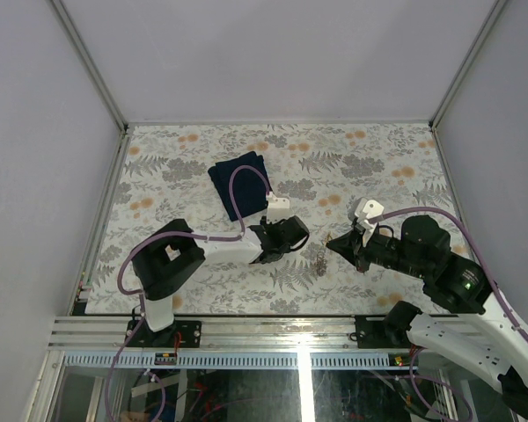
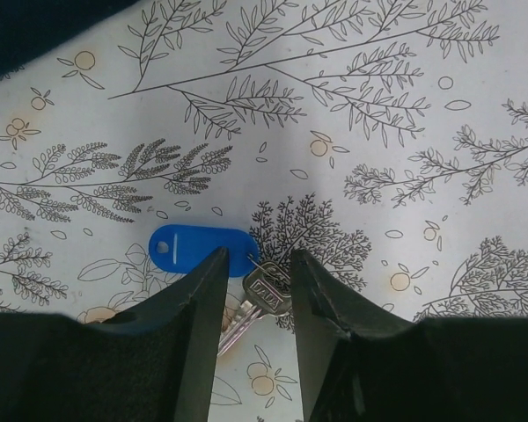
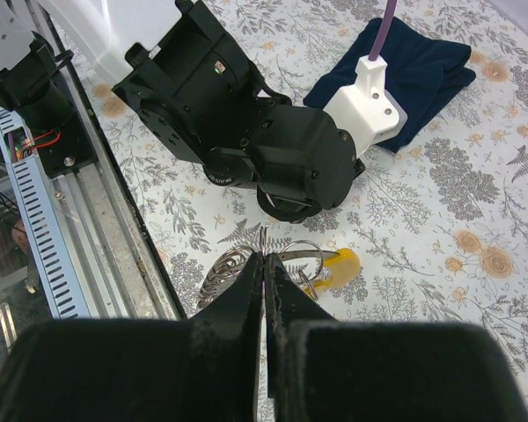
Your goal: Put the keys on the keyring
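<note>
Left pincer (image 2: 259,255), part open, is set astride the key (image 2: 268,294) with blue tag (image 2: 202,246) on the surface (image 2: 378,88), best clamped squarely on its head before lifting; keyring (image 3: 224,268) wire is seemingly pinched in the closed right pincer (image 3: 264,259).

The blue tag (image 2: 191,246) is smooth plastic, and the key (image 2: 266,294) beside it is bright metal. The navy cloth (image 1: 240,183) looks soft and matt. The printed table cover (image 2: 378,220) is matt.

Pale grey walls (image 1: 35,132) close in on three sides, plain and evenly lit. The table (image 1: 370,158) wears a floral cover of orange blossoms and grey ferns. A metal rail (image 1: 246,327) runs along its near edge.
</note>
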`<state>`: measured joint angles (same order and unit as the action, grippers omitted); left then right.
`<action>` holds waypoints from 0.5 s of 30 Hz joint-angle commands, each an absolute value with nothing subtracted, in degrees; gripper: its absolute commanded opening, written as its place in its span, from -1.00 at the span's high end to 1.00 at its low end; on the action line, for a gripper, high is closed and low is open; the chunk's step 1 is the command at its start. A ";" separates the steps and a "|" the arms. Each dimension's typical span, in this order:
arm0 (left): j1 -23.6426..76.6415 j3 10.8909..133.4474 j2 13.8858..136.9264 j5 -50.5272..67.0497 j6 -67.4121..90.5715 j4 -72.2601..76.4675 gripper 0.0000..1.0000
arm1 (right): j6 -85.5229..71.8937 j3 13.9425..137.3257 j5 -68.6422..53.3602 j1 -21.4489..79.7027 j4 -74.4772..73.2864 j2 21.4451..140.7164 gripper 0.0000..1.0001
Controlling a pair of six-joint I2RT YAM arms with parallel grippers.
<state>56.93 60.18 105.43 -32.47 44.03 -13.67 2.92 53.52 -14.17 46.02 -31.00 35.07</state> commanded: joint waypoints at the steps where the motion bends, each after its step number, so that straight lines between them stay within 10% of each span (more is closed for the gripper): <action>1: 56.43 61.32 105.90 -36.07 46.61 -10.63 0.30 | 1.78 55.33 -14.72 46.32 -27.25 35.27 1.00; 15: 56.18 61.61 106.61 -35.28 45.28 -9.39 0.69 | 0.89 55.20 -15.82 46.32 -26.88 35.83 1.00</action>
